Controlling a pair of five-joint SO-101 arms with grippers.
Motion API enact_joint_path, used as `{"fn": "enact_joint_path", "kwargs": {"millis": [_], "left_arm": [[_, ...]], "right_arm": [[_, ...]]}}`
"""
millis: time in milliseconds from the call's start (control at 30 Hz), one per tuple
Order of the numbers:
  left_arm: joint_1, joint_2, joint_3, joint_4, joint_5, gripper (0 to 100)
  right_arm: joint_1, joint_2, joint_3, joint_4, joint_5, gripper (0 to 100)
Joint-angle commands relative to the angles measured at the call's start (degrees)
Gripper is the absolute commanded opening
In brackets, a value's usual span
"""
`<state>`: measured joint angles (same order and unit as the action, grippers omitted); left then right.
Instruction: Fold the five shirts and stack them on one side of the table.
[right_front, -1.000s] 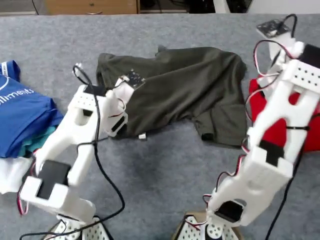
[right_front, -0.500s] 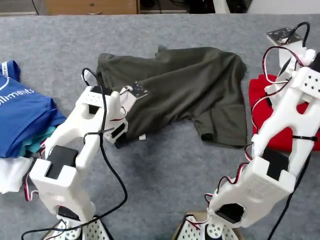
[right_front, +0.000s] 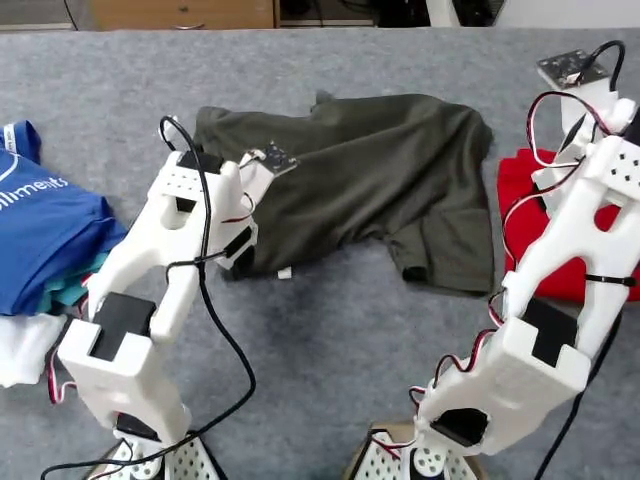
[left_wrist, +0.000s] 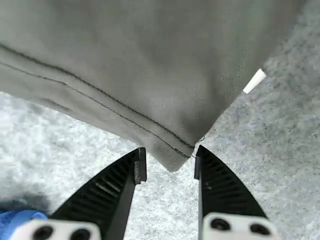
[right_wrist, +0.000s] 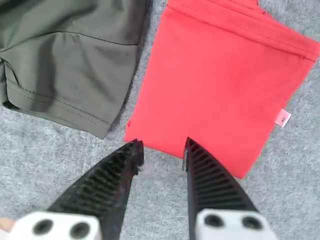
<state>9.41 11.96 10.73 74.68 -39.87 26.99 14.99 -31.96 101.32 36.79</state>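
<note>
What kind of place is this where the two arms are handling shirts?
Probably a robotics lab or workshop bench, not a laundry: the left arm and right arm are white kit-style units with exposed wiring, on a grey carpet-like table cover, with an olive shirt laid out.

Grey, nubby table. Across the middle, a rumpled olive shirt, loosely spread. Just beside it on the right, a folded red shirt, lying flat. Well apart at the left edge, a pile: blue shirt on top, teal cloth and white cloth beneath.
</note>
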Motion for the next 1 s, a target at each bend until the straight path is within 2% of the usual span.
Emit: {"fn": "enact_joint_path", "kwargs": {"millis": [0,267,567,733,867,967], "left_arm": [[0.53,-1.98,-1.76,-0.35,0.44,17],[0.79,6.02,-1.05,-5.36,0.35,17],[0.62,12.97,-9.32,2.2,0.7,16],[1.14,15.69,-11.87,2.37,0.7,1],[0.62,13.93,-12.22,2.64,2.73,2],[-0.7,9.27,-14.07,6.15,4.4,2]], "right_arm": [[0.57,-2.86,-0.13,1.05,-0.79,14.6],[0.57,-2.86,-0.13,1.05,-0.79,14.6],[0.57,-2.86,-0.13,1.14,-0.79,14.6],[0.66,-2.95,-0.04,1.14,-0.79,14.5],[0.48,-6.2,5.41,1.14,-0.7,14.5],[0.4,-10.07,12.0,1.14,-0.62,14.5]]}}
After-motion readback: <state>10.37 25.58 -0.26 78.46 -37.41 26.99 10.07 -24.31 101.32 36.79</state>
